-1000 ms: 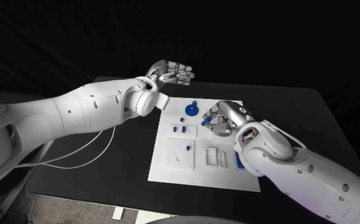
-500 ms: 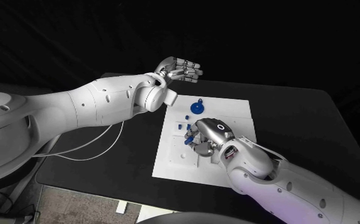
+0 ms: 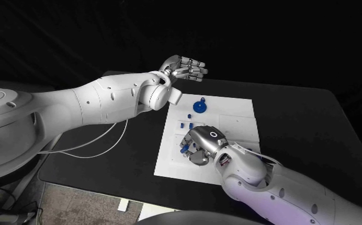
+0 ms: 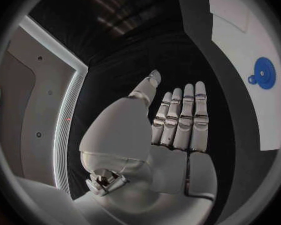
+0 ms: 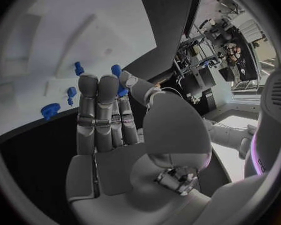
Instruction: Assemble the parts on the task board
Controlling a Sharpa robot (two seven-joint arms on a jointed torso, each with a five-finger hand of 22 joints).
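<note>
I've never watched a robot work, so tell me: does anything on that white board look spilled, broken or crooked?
Nothing stands out. The task board lies flat, the blue gear rests on it, and the right hand pinches a small blue part.

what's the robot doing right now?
It is working on a white board with small blue parts on a black table. The right robot hand is low over the near middle of the board and pinches a small blue part between thumb and fingertip. The left robot hand is raised off the far left corner of the board, fingers straight, holding nothing. A blue gear lies untouched at the far end of the board.
</note>
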